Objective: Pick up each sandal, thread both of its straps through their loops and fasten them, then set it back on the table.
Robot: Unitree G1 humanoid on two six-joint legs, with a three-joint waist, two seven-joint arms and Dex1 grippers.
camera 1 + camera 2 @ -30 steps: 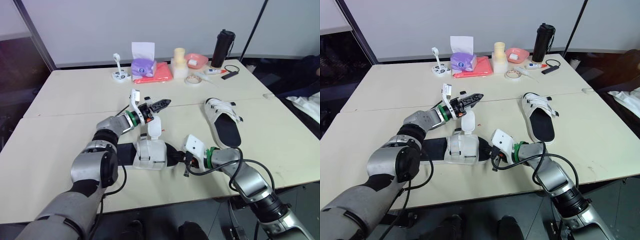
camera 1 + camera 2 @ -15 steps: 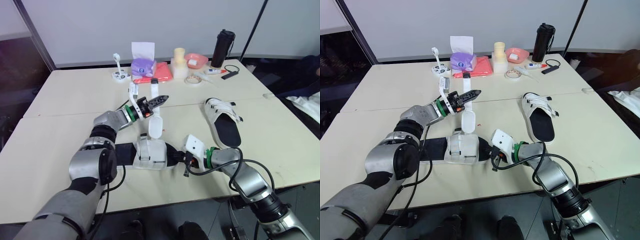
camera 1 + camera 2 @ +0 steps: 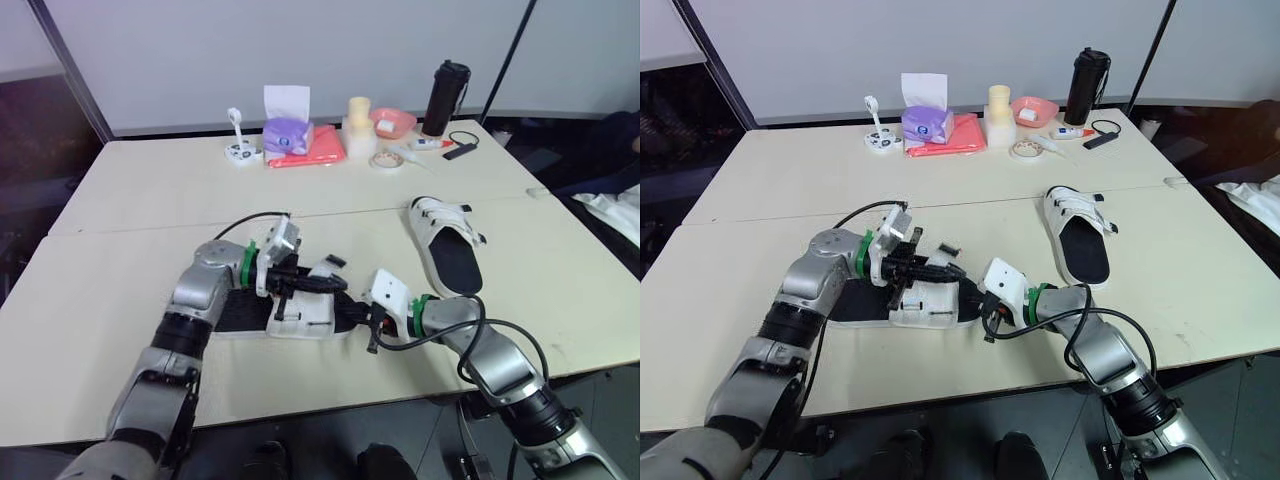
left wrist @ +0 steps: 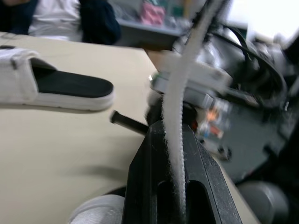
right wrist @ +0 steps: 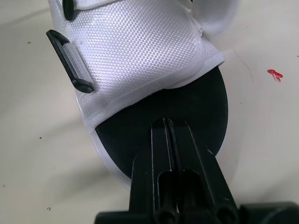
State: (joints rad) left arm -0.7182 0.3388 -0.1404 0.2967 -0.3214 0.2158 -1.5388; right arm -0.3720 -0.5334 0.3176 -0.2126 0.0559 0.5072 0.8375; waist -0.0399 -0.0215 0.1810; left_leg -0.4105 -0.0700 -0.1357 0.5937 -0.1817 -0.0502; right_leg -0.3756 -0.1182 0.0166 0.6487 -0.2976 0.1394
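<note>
One of two looks done: far sandal [image 3: 447,245] lies strapped on the counter [image 3: 130,190]. Near sandal [image 3: 300,312] sits flat in front, mid-fastening. Left hand [image 3: 335,285] pinches its strap [image 4: 180,116]; right hand [image 3: 352,314] is pressed on top of the sole. Fastening left.

No readable text or labels.
</note>
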